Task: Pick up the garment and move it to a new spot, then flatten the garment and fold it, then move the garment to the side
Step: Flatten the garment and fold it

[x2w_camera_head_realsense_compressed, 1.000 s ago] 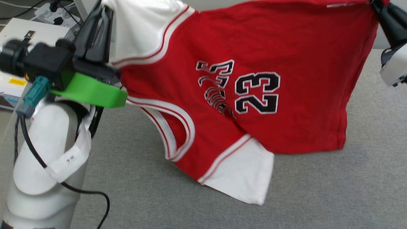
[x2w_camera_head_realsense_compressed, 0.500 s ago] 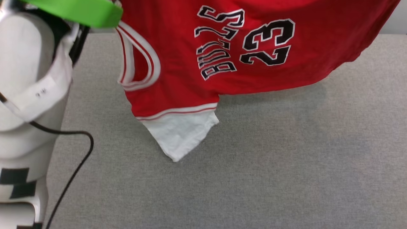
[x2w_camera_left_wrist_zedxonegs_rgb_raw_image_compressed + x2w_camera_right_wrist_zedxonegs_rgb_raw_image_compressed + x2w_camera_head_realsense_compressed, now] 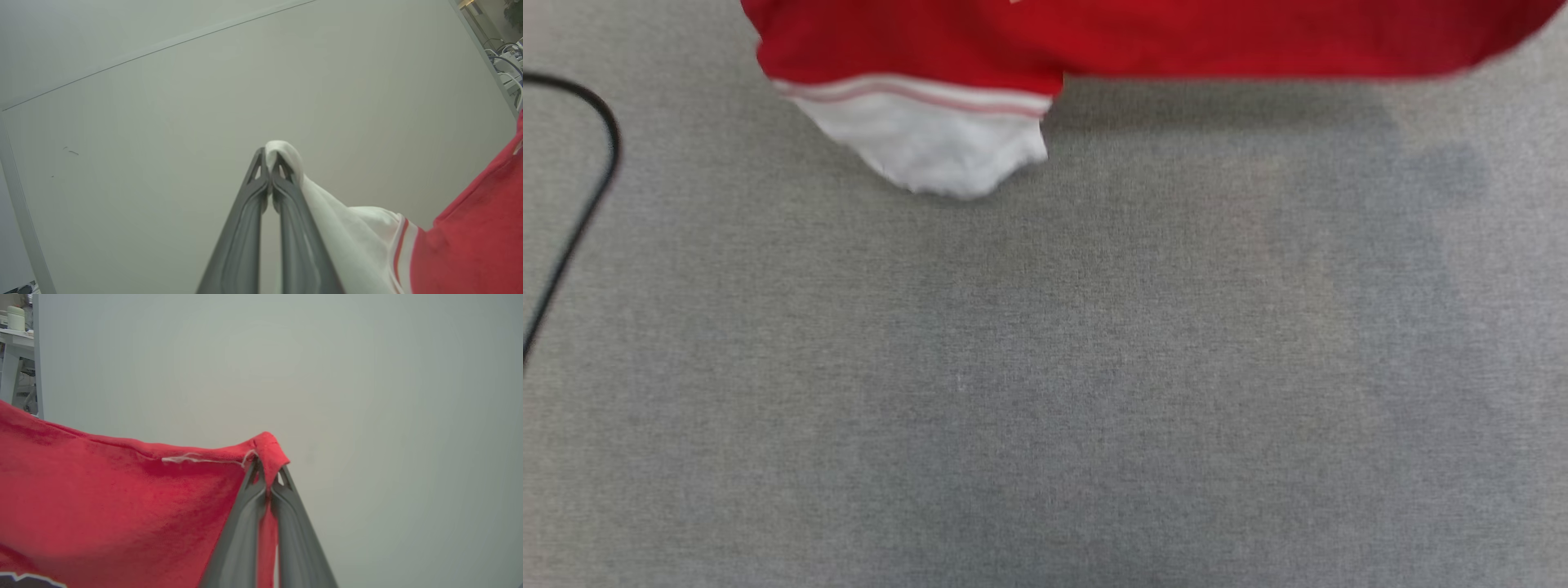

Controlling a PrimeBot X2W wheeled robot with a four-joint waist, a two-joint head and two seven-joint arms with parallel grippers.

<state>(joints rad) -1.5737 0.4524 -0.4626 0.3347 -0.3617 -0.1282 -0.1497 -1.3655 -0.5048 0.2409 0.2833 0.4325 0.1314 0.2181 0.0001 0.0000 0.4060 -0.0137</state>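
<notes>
1. The fingers [image 3: 243, 237] of the left gripper [image 3: 269, 157] are clenched on the bunched tip of a white sleeve [image 3: 339, 237]. The jaws meet with only fabric between them.
2. The fingers [image 3: 241, 539] of the right gripper [image 3: 268, 467] are likewise pinched tight, on a red corner of the garment [image 3: 102, 506]. A loose white thread [image 3: 196, 459] runs along the edge beside that grip.
3. Both wrist views face a pale wall [image 3: 163, 102]. We therefore judge the arms raised, with the cloth hanging below the two pinch points.
4. In the head view the garment's lower red edge crosses the top of the frame above the grey table [image 3: 1045, 367]. The lower sleeve [image 3: 931, 147] dangles lowest, and blur prevents us from telling whether it touches the surface.
5. We judge the two-point hold deliberate. Gripping opposite ends spreads the shirt as a sheet, ready to be carried to its new spot and laid down with few creases.
6. In our judgement the step in hand is the transfer. Flattening and folding are not yet begun.
7. A black cable [image 3: 614, 147] shows at the left of the head view, well apart from the cloth. We note it as a possible snag.
</notes>
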